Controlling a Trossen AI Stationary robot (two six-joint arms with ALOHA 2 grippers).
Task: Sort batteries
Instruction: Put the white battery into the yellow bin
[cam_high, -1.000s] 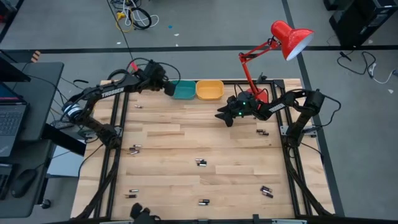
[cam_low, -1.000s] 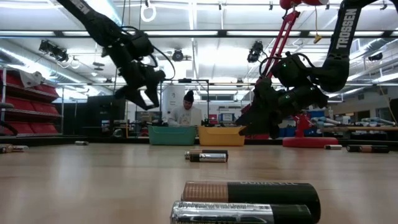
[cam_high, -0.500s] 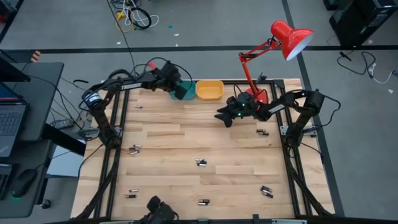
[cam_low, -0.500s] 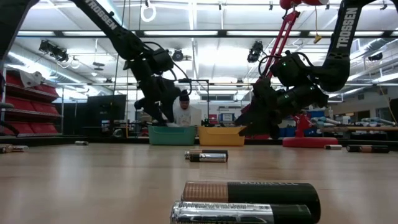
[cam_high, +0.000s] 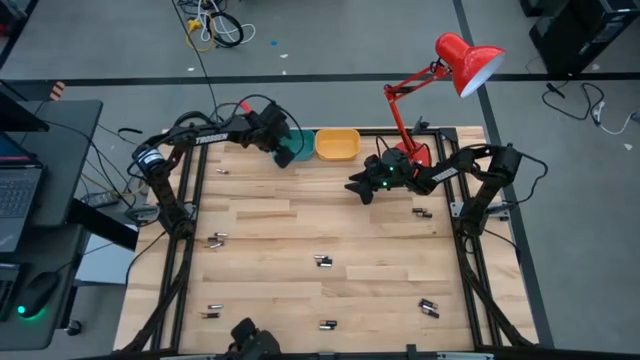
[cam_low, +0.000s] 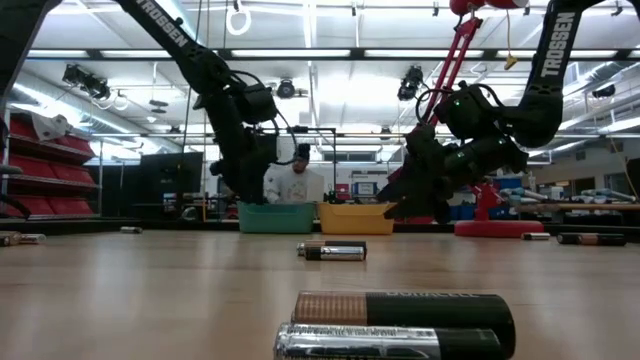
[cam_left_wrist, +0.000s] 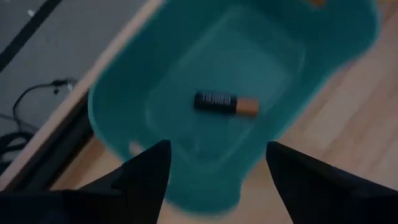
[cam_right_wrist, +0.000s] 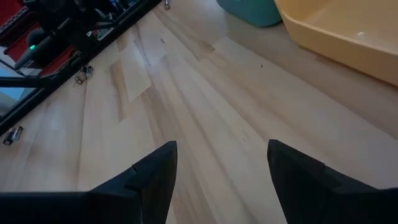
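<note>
My left gripper (cam_high: 283, 150) hangs open over the teal bin (cam_high: 298, 146) at the table's far edge. In the left wrist view its fingers stand apart (cam_left_wrist: 214, 171) above the bin (cam_left_wrist: 124, 124), and one dark battery with a copper end (cam_left_wrist: 225, 103) lies on its side inside. My right gripper (cam_high: 358, 188) is open and empty (cam_right_wrist: 217, 171) above bare wood, near the yellow bin (cam_high: 337, 144). Several batteries lie on their sides on the table, such as one at the left (cam_high: 218, 238), one in the middle (cam_high: 323, 261) and one at the right (cam_high: 422, 212).
A red desk lamp (cam_high: 455, 62) stands at the far right corner, behind my right arm. More batteries lie near the front edge (cam_high: 327, 324) (cam_high: 428, 308) (cam_high: 210, 312); two lie close to the low camera (cam_low: 400, 325). A person (cam_low: 293, 182) shows beyond the bins.
My left gripper has gone toward the table's right edge and down, from beside the teal bin to over it, and it has tipped to point down into the bin. My right arm has kept still.
</note>
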